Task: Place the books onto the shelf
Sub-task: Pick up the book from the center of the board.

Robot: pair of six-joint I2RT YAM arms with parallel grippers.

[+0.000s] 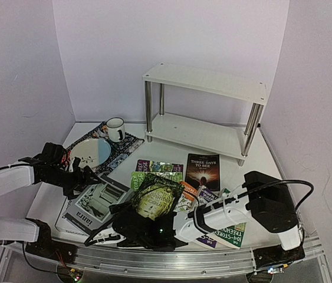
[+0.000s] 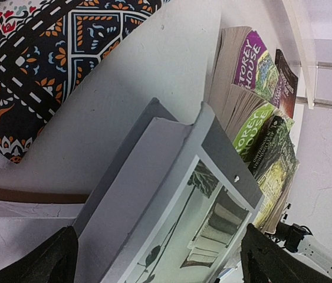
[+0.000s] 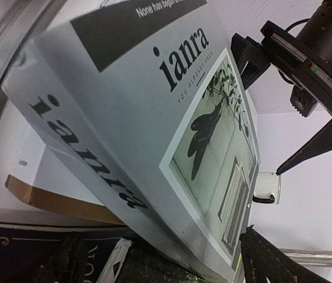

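Observation:
A big grey book [image 1: 92,203] titled "ianra" lies at the front left on top of another white one. My left gripper [image 1: 88,175] is open at its far edge, and the book [image 2: 171,194] lies between the fingers. My right gripper [image 1: 120,219] is open at the book's near right corner [image 3: 154,100], one finger [image 3: 266,259] beside it. To the right, a pile holds a dark-green book [image 1: 154,197], a purple one [image 1: 153,167], a black one [image 1: 203,171] and a green one [image 1: 230,234]. The white shelf [image 1: 204,82] stands at the back with nothing on it.
A dark patterned placemat [image 1: 109,154] at the back left carries a plate [image 1: 90,152] and a white mug [image 1: 115,128]. The right arm [image 1: 230,212] lies across the front of the book pile. Walls close in behind and on both sides.

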